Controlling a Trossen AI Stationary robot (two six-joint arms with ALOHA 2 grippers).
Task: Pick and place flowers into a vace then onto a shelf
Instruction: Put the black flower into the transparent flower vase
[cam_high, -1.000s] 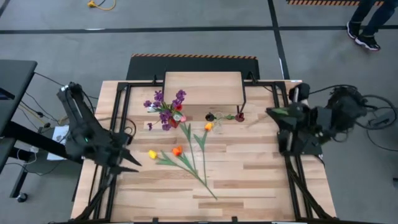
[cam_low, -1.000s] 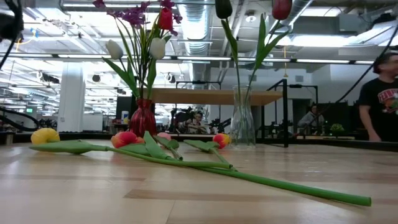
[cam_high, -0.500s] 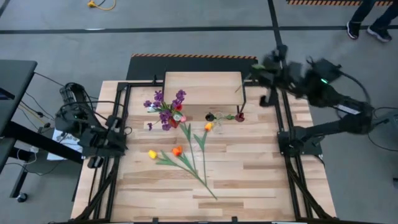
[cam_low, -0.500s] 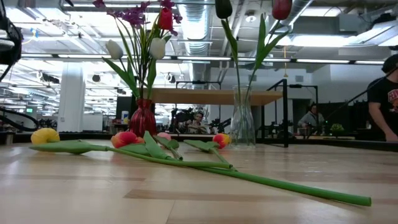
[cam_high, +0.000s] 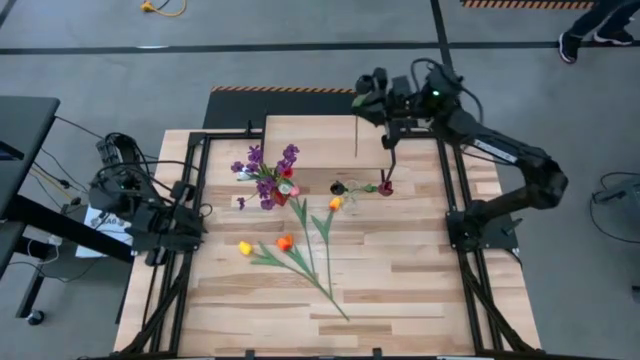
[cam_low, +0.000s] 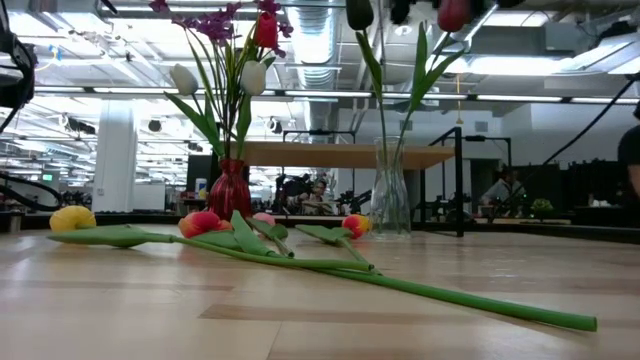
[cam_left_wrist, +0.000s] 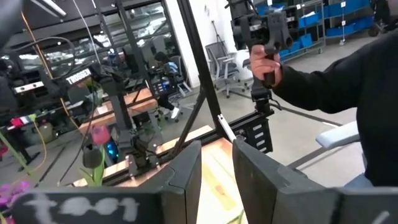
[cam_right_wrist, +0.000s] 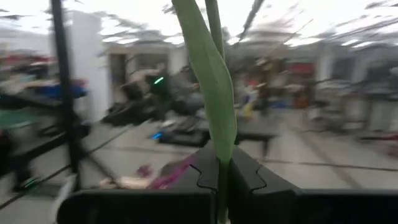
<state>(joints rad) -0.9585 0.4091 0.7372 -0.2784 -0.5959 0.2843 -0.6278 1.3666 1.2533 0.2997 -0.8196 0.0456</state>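
The right gripper (cam_high: 372, 100), fingers clamped on a long green flower stem (cam_right_wrist: 214, 81), hangs over the far light-wood shelf (cam_high: 310, 140); lower it stem-first into the clear glass vase (cam_low: 389, 190) just in front of the shelf's near edge. The left gripper (cam_left_wrist: 216, 180), fingers narrowly apart and empty, waits at the counter's left edge.

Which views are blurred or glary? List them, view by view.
Right wrist view: background smeared by motion, only the green stem in the right end effector stays fairly sharp. Left wrist view: near fingers soft. Low view: bright ceiling lights backlight the red vase and clear vase. High view: even light, sharp.
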